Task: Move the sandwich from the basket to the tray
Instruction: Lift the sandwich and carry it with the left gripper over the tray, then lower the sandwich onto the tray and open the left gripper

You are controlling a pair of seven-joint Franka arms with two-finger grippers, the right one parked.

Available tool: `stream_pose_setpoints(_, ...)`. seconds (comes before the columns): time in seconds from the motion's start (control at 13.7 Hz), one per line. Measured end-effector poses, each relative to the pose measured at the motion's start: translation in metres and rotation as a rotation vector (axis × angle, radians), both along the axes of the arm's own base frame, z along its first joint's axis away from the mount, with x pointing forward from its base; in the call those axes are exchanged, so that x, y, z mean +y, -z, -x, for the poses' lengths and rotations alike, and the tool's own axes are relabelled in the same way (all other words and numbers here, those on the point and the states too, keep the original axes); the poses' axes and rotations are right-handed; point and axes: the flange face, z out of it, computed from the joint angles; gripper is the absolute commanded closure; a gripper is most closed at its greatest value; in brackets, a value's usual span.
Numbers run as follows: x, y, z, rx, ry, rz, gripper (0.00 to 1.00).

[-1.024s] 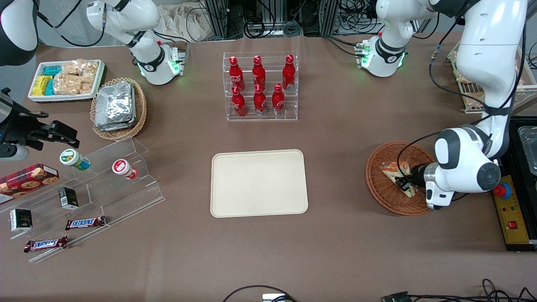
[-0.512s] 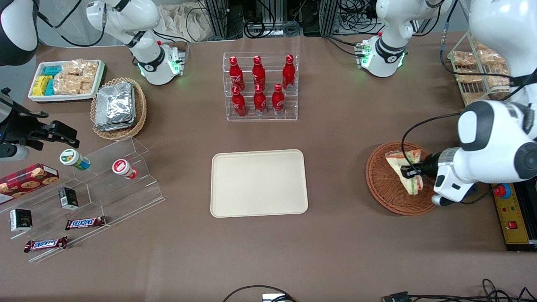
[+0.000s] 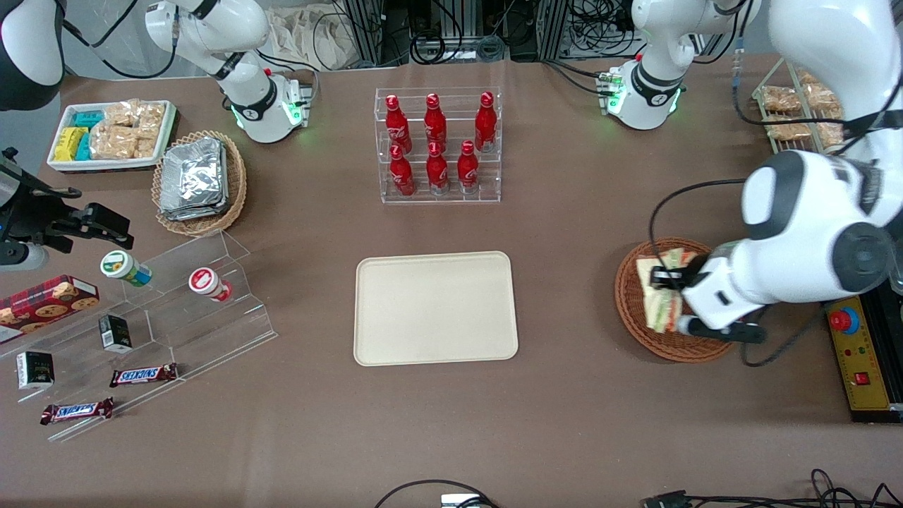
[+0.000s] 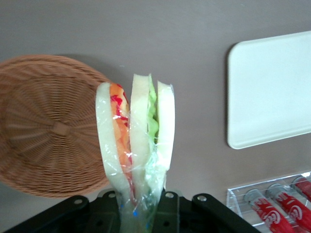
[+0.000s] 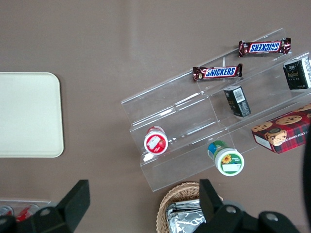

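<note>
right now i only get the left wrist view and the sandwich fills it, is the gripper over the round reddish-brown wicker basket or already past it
Observer: From the front, the left gripper, shut on the clear-wrapped triangular sandwich, hangs above the round reddish-brown wicker basket, inside its rim.
Operator: i only see a corner of the cream tray, anything on the rest
Observer: Nothing lies on the flat cream-beige rectangular tray; its whole surface shows bare.
Operator: anything in the path across
Observer: Only brown table lies between them. The clear rack of red bottles stands farther from the front camera than the tray.
</note>
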Motion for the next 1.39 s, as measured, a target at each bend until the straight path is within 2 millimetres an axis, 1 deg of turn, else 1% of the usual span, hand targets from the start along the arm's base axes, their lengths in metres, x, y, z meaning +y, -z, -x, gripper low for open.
stream_pose_setpoints(0.22, -0.068, 0.022, 0.009, 0.042, -0.047, -0.041, 1.00)
stream_pose_setpoints(0.44, -0.133, 0.056, 0.021, 0.084, -0.084, -0.084, 1.00)
stream_pose_setpoints(0.59, -0.171, 0.080, 0.025, 0.079, -0.099, -0.090, 1.00)
stream_pose_setpoints(0.66, -0.186, 0.091, 0.025, 0.068, -0.107, -0.087, 1.00)
stream_pose_setpoints(0.8, -0.211, 0.117, 0.029, 0.053, -0.121, -0.083, 1.00)
stream_pose_setpoints(1.1, -0.257, 0.175, 0.046, 0.003, -0.137, -0.121, 1.00)
stream_pose_setpoints(1.24, -0.271, 0.204, 0.053, -0.021, -0.144, -0.135, 1.00)
stream_pose_setpoints(1.39, -0.276, 0.224, 0.056, -0.023, -0.140, -0.140, 1.00)
